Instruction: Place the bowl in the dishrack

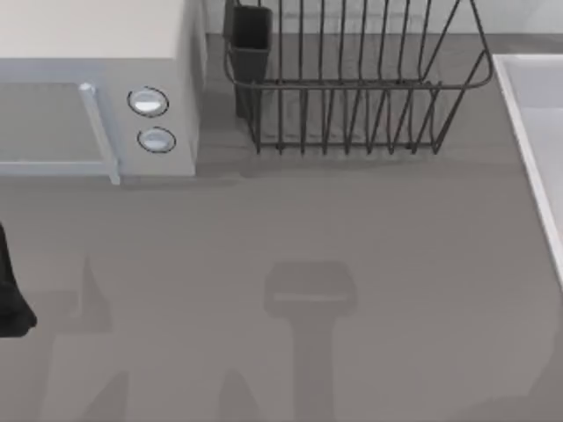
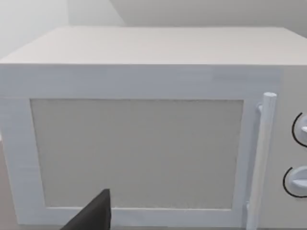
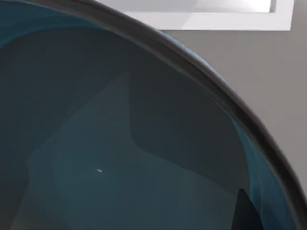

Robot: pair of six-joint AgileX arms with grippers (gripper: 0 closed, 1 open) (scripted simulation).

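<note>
The bowl sits close under the right wrist camera, glossy teal inside with a thin dark rim; whether the right claw pinches it cannot be told. The dishrack, thin dark wire tines, stands at the desk's far edge beside the white microwave. Best approach: carry level, lower between tines. The left arm is parked at the left edge, claw state unclear.
</note>
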